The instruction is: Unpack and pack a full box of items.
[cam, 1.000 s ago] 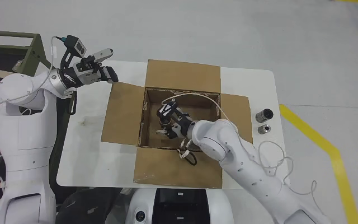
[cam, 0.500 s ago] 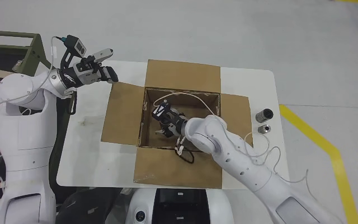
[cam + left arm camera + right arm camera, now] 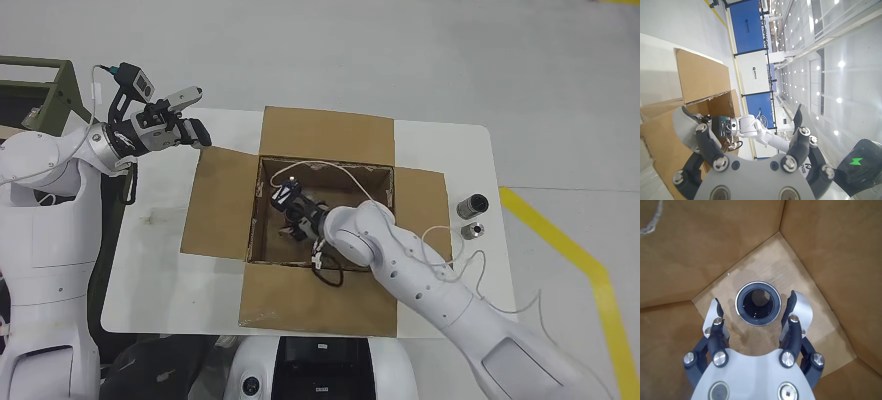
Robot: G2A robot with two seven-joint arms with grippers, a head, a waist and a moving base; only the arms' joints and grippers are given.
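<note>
White table (image 3: 160,260) with a cardboard box (image 3: 325,135) in the middle, flaps folded out. Right gripper (image 3: 755,305) is down inside the box, fingers spread either side of a black ring (image 3: 758,303) standing on the box floor, not touching it. Left gripper (image 3: 185,115) hangs wide open over the table's far-left corner, holding nothing. Two cylinders (image 3: 472,206) sit right of the box.

box (image 3: 326,130): brown | cylinder (image 3: 758,303): black, silver rim | table (image 3: 440,145): white | floor line (image 3: 560,237): yellow
</note>
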